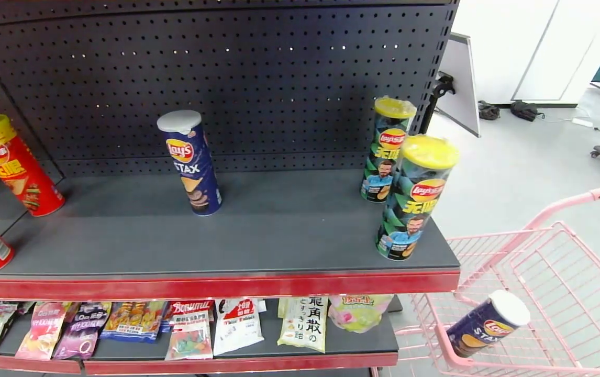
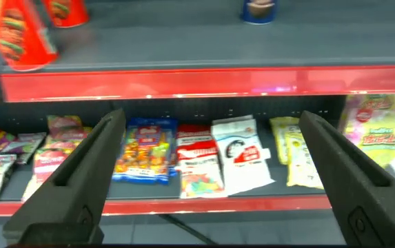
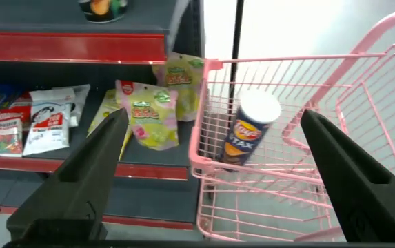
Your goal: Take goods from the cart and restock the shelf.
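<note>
Blue chip can (image 1: 487, 323): laid tilted in the pink cart (image 1: 567, 251), lower right of the head view.
Top shelf (image 1: 216, 285): an upright blue can (image 1: 190, 162) is stood at centre, two green cans (image 1: 416, 196) at right, red cans (image 1: 13, 166) at far left.
Left gripper (image 2: 211, 116): released, fingers spread wide.
Right gripper (image 3: 212, 114): released, fingers spread wide.
</note>
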`<state>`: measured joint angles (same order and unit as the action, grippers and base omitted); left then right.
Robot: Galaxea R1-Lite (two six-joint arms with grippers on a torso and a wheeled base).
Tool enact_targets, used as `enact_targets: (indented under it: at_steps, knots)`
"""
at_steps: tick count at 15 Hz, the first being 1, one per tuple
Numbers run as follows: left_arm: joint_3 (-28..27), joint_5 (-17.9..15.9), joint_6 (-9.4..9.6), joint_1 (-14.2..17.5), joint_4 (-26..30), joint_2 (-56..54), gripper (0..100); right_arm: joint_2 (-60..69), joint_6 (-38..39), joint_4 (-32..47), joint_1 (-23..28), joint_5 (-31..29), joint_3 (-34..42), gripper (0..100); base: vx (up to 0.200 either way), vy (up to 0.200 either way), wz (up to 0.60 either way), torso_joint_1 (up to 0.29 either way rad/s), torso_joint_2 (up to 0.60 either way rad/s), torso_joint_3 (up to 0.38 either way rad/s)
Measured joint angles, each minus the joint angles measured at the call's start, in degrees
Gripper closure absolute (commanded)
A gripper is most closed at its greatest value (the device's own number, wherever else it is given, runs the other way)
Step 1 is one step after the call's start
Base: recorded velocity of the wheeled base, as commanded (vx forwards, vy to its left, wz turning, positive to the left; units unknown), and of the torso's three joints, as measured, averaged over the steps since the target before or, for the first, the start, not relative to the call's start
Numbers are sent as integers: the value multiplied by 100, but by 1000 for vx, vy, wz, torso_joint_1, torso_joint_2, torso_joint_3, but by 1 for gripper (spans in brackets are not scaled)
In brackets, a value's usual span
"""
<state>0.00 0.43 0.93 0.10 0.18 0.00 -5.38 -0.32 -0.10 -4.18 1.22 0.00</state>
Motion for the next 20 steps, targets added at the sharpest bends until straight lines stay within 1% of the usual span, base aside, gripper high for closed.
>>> enact_targets:
  at_steps: [3, 12, 20]
  knots:
    - [0, -2, -4, 1, -2, 0, 0, 0, 5, 7, -2, -5, 0, 0, 0, 0, 0, 0, 0, 0]
    - [0, 0, -6, 0, 0, 0, 0, 0, 32, 2, 7, -11, 0, 0, 0, 0, -600, 1, 3, 0]
    - [0, 0, -13, 4, 0, 0, 0, 0, 18, 0, 2, -35, 0, 0, 0, 0, 0, -9, 14, 10]
